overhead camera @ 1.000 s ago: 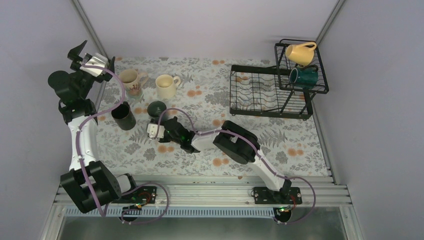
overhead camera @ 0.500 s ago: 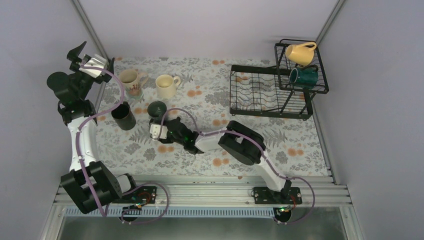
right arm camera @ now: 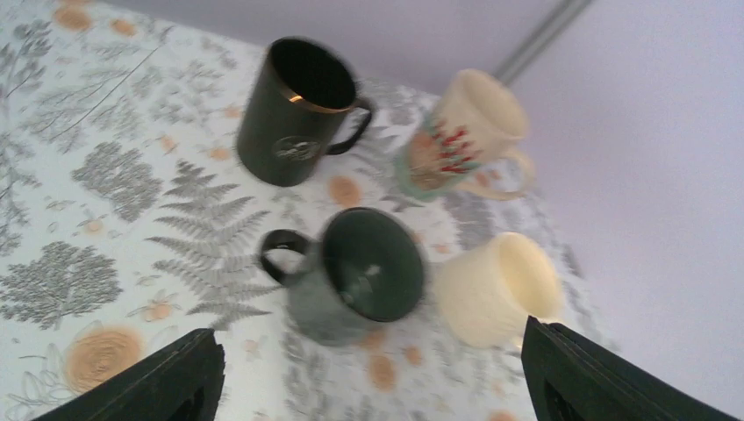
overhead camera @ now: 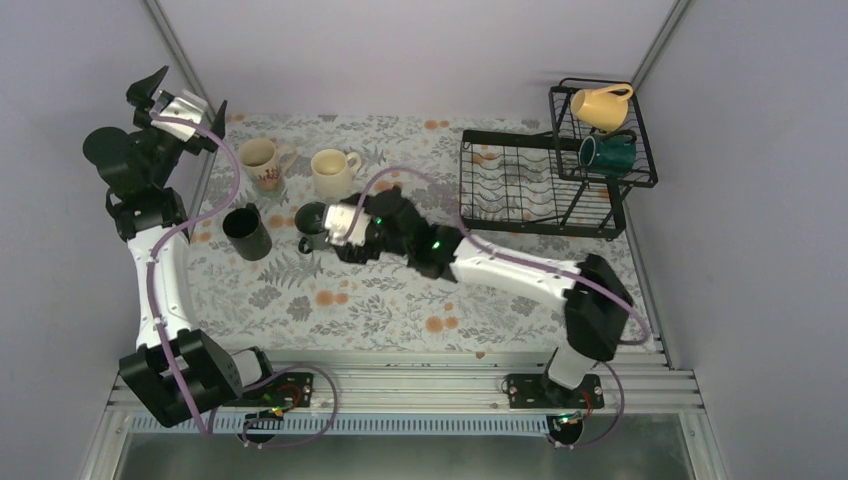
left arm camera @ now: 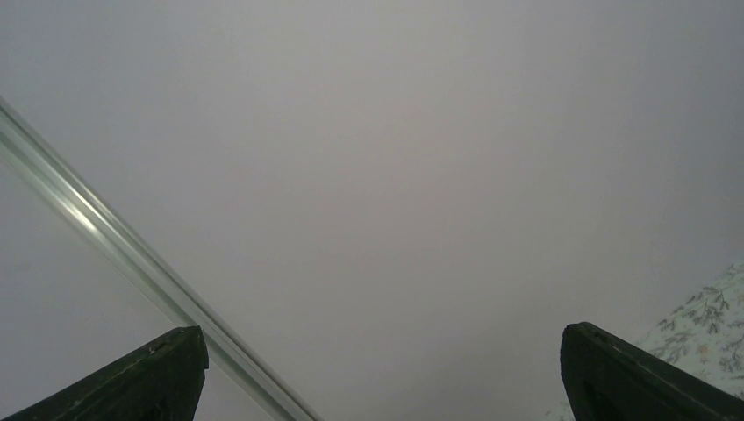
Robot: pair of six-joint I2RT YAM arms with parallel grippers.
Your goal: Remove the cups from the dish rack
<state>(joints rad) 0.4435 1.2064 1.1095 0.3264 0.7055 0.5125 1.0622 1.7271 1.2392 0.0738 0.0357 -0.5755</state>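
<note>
Floral worktop: yellow mug and teal mug are lodged in the raised tier of the dish rack; four mugs are stood well left of it. Left fingers, right fingers: spread wide, nothing held.

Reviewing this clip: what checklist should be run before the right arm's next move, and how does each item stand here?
1. Right gripper open and holding nothing: ok.
2. Dark green mug upright on the tablecloth, not gripped: ok.
3. Clearance from the plain cream mug beside it: ok, a gap shows in the top view.
4. Dish rack emptied: not ok; the yellow mug and teal mug sit in its raised tier.
5. Left gripper open, raised toward the wall, away from the mugs: ok.
</note>
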